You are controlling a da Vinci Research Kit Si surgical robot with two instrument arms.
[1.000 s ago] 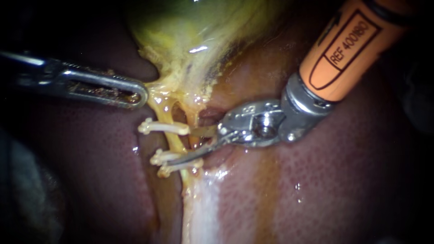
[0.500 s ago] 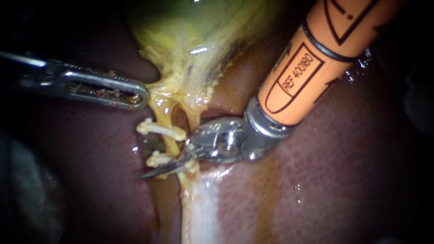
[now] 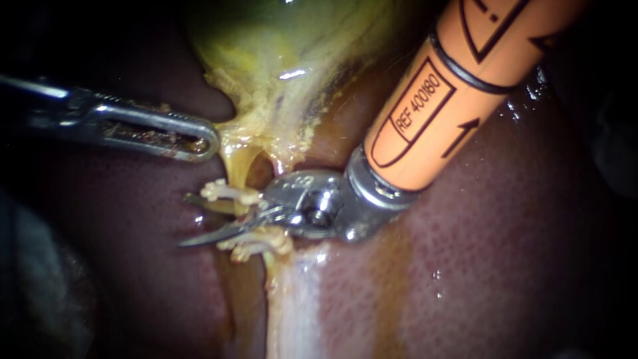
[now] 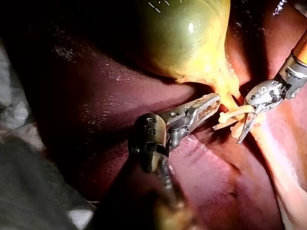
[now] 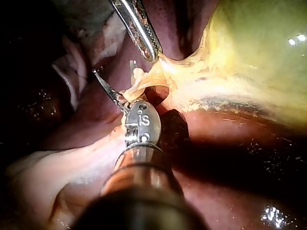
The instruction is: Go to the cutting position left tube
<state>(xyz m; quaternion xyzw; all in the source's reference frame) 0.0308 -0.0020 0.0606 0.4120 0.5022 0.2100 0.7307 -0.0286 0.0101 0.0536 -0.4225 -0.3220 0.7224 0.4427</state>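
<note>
Clips of cream plastic [image 3: 226, 193] crossed the thin yellow left tube [image 3: 242, 174] on dark red liver [image 3: 498, 266]. The tube lay between the parted blades of the right instrument's hand [image 3: 186, 221], between upper and lower clips. Beyond, the left instrument's hand [image 3: 207, 139] pinched yellow tissue [image 3: 232, 136] below the green gallbladder [image 3: 279, 40].

right instrument [image 5: 112, 69] – blades apart, one either side of the tube [image 5: 149, 75] | clips [image 5: 136, 76] on the tube, above and below the blades | left instrument [image 5: 151, 53] – tip at the tube's gallbladder [image 5: 254, 48] end | liver [image 5: 225, 143] under the tube
</note>
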